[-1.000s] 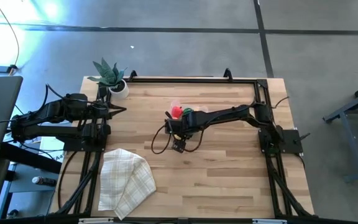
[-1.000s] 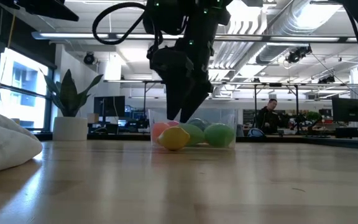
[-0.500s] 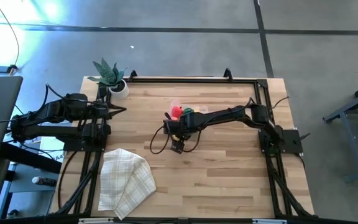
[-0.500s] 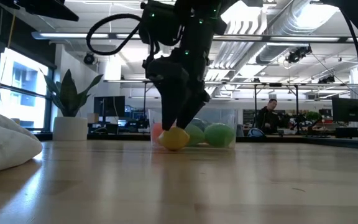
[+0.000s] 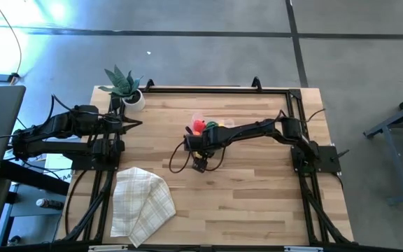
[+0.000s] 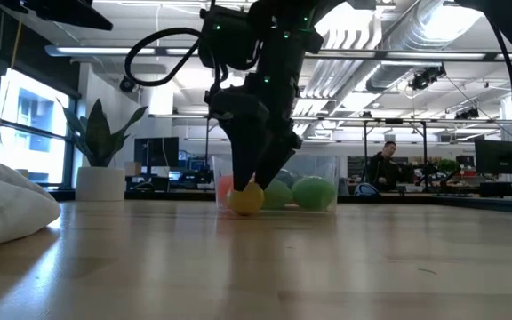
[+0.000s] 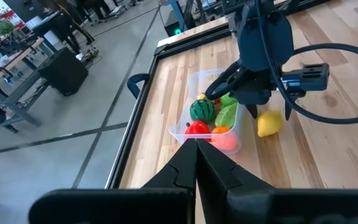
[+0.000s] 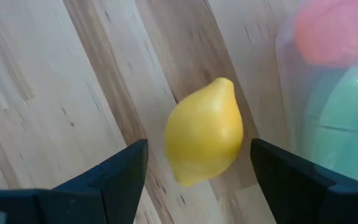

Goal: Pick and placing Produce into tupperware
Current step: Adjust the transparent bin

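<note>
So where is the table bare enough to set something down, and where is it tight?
Bare wood runs along the near edge, right of the checked cloth, and below the right arm. It is crowded mid-table: the right gripper, open, straddles the lemon beside the tupperware full of produce. The left gripper waits near the potted plant.

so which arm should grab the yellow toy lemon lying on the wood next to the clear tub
Right. The right gripper is directly over the yellow toy lemon, open fingers either side, beside the clear plastic tub. The left gripper waits shut at the table's left edge, far away.
</note>
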You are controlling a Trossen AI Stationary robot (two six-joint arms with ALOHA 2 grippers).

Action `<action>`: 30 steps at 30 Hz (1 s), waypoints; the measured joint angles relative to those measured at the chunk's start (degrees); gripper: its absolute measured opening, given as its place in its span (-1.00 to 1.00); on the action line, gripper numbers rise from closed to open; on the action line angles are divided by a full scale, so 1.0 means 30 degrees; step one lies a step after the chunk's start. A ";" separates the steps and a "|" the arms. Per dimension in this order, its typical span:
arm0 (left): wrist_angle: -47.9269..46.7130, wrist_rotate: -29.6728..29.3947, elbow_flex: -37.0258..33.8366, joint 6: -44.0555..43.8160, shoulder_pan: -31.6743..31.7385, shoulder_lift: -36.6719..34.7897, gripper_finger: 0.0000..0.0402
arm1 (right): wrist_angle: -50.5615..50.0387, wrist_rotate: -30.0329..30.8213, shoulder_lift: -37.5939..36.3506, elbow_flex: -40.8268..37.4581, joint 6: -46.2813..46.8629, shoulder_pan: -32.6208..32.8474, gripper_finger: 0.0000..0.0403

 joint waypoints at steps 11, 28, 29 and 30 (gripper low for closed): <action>-0.0003 0.0002 -0.0002 0.0002 0.0002 -0.0006 -1.00 | 0.0707 -0.0542 0.0434 0.0024 0.0959 0.0000 0.37; -0.0007 0.0000 0.0003 0.0002 0.0005 -0.0002 -1.00 | 0.0265 -0.0051 0.0376 -0.0022 0.2050 0.0032 0.37; -0.0006 0.0002 -0.0002 0.0002 0.0004 0.0000 -1.00 | 0.0268 -0.0039 0.0376 -0.0022 0.2050 0.0036 0.37; 0.0000 0.0002 -0.0002 -0.0005 -0.0002 0.0000 -1.00 | 0.0262 -0.0038 0.0376 -0.0022 0.2049 0.0036 0.37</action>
